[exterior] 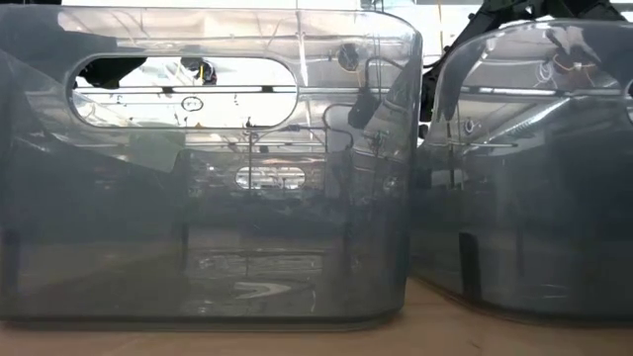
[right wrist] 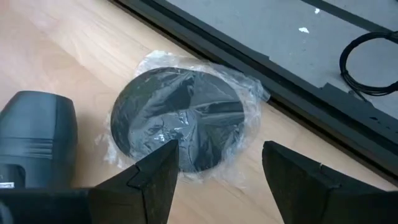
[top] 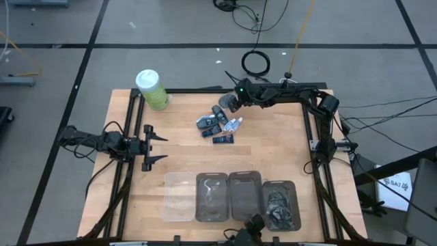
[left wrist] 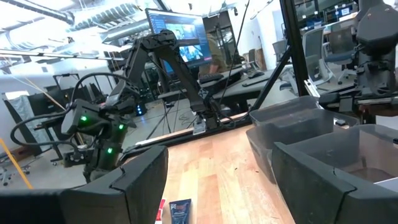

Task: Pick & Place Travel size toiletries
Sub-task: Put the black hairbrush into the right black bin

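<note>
Four clear bins (top: 229, 197) stand in a row at the table's near edge; the rightmost (top: 280, 203) holds dark items, the others look empty. The toiletries (top: 220, 127) lie clustered mid-table. The right gripper (right wrist: 217, 165) hovers open over a plastic-wrapped black disc (right wrist: 180, 118); the left gripper (top: 161, 147) waits open at the left.

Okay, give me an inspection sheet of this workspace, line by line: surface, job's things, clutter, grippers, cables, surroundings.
Surface: wooden table, black frame.
Job's things: toiletries heaped at the table's middle, far side; four clear bins along the near edge, the rightmost with dark contents.
Clutter: green canister; plastic-wrapped black disc.
Grippers: left gripper open, waiting left; right gripper open over the disc.
Cables: coil on the floor.
Surroundings: desks, monitor.
</note>
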`<state>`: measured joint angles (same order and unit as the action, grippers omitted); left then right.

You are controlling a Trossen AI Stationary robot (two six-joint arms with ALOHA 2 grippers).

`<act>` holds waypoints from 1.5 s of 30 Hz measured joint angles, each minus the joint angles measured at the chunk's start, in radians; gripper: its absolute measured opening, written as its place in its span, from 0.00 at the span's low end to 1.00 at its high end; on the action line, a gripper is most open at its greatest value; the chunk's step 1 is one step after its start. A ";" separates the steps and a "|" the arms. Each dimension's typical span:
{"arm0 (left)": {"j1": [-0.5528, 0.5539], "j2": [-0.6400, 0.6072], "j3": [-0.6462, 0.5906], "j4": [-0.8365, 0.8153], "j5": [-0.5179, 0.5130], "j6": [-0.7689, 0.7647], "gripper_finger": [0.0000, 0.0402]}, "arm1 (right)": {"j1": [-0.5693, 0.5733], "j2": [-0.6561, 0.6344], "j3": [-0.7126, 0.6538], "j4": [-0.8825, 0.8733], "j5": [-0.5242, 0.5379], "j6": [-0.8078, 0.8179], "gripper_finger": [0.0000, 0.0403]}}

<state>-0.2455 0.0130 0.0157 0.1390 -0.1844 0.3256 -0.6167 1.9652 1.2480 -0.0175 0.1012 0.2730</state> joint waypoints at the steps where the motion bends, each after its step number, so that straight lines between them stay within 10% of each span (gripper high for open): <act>1: 0.000 0.000 0.000 0.000 0.000 0.000 0.70 | -0.003 0.000 0.000 -0.001 0.000 0.000 0.54; 22: 0.000 0.000 0.000 0.000 0.000 0.000 0.70 | -0.013 0.014 0.000 -0.009 -0.027 -0.070 0.02; 45: 0.000 0.000 0.000 0.000 0.000 0.000 0.70 | 0.055 -0.115 0.000 -0.100 0.002 -0.160 0.00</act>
<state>-0.2455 0.0128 0.0158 0.1389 -0.1844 0.3256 -0.5619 1.8501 1.2480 -0.1174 0.1033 0.1134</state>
